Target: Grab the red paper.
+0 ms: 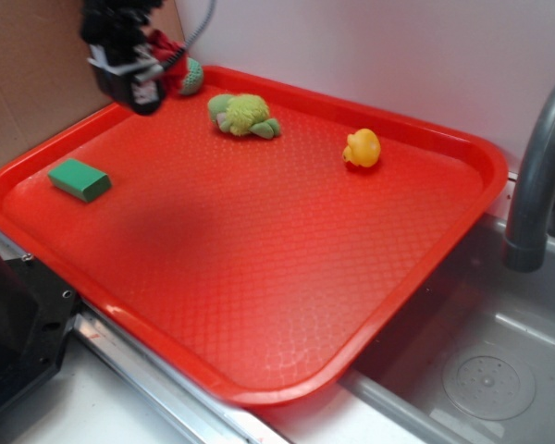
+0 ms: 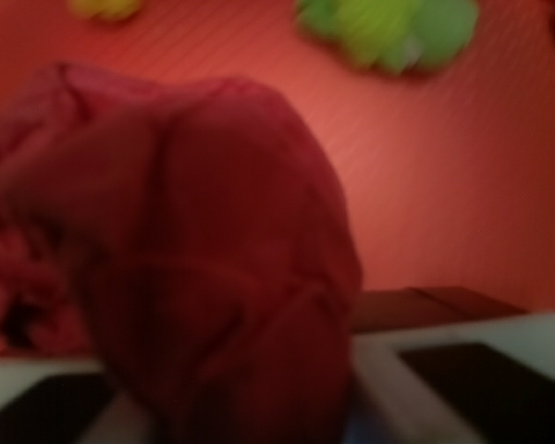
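The red paper [image 1: 167,53] is a dark-red wrinkled wad held in my gripper [image 1: 154,74] above the far left corner of the red tray [image 1: 259,268]. In the wrist view the red paper [image 2: 194,259] is blurred. It fills the left and middle of the frame and sits between the pale fingers [image 2: 462,356] of the gripper [image 2: 259,398]. The gripper is shut on it. The arm's dark shadow falls on the tray below.
A green knitted ball [image 1: 193,77] lies right behind the gripper. On the tray are a green plush toy [image 1: 245,116], a yellow duck [image 1: 363,148] and a green block [image 1: 79,178]. A grey faucet [image 1: 536,166] and a sink [image 1: 481,370] are at the right.
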`<state>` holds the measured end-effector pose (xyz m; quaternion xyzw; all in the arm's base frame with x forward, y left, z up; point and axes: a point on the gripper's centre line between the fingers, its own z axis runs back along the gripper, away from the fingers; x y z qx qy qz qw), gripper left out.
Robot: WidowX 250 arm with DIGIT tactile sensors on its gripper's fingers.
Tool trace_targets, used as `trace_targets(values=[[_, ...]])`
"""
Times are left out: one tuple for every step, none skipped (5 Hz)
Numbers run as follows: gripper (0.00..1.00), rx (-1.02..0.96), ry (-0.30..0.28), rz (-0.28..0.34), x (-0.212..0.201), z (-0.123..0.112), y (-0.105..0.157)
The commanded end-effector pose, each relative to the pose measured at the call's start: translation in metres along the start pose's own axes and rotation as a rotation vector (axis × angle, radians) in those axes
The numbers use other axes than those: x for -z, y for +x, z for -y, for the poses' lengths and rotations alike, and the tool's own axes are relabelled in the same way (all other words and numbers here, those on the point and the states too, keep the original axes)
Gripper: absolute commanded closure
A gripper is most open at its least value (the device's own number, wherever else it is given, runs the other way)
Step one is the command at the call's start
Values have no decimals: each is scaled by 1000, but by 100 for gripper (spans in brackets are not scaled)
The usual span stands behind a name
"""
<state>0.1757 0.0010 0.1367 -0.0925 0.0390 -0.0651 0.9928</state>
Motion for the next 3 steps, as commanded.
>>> trace_targets(values=[[100,47,83,92,-100,38,-30],[100,9,114,130,-98,37,-31],[100,-12,131,124,-94,32,-29]])
